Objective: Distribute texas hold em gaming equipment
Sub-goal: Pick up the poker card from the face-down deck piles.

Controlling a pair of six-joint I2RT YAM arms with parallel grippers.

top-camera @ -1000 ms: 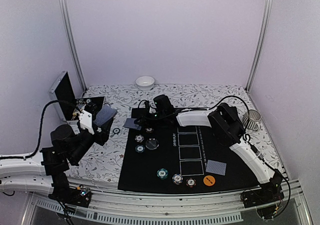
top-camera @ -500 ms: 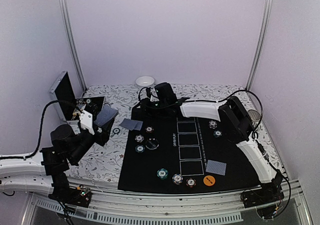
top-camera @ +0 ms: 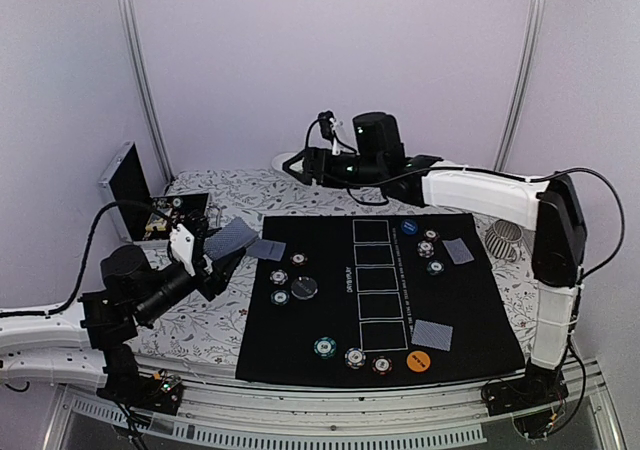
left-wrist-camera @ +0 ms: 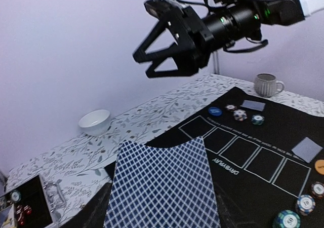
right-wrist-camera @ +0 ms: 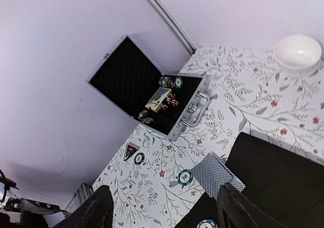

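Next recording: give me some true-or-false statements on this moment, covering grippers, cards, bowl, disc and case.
1. The right gripper is open with nothing between its fingers. True.
2. The left gripper holds grey-blue-backed playing cards. True.
3. The white round bowl contains poker chips. False: it looks empty.
4. The orange button disc lies at the far edge of the black mat. False: it lies by the near edge.
5. The silver carry case is closed. False: its lid stands open.

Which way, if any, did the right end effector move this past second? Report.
Yes. The right end effector moved up the image, off the black mat, to the white bowl.
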